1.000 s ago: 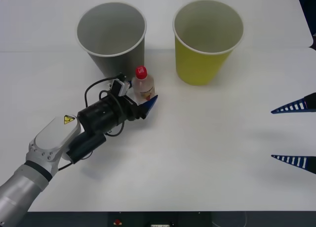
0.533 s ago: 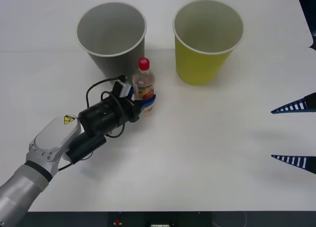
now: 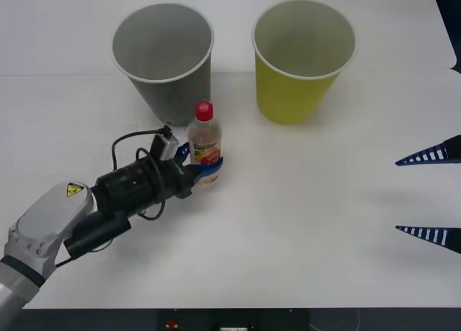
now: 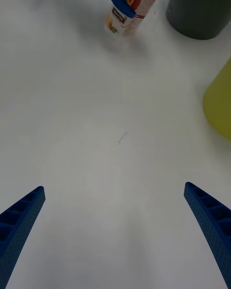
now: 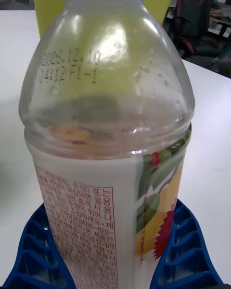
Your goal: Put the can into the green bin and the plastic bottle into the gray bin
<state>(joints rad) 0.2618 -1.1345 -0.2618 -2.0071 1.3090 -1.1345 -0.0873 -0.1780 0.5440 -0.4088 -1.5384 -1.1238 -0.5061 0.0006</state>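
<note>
The left gripper (image 3: 204, 169) is holding the plastic bottle (image 3: 204, 142) low on its label, its blue fingers (image 5: 185, 250) clamped on either side of the lower body, while the bottle is standing upright just in front of the gray bin (image 3: 164, 57). From here the bottle is looking empty or close to it, so I am judging it light, with thin walls that would give under a hard squeeze and a smooth label that could slip. The labelled lower body seems the better place to grip than the narrowing shoulder. The gray bin's tall rim is standing between the bottle and its opening, so the bottle would need lifting over it. The green bin (image 3: 302, 59) is sitting beside the gray one, near enough to knock. The right gripper (image 3: 429, 194) is waiting at the right edge of the white surface (image 3: 302, 223), fingers apart
</note>
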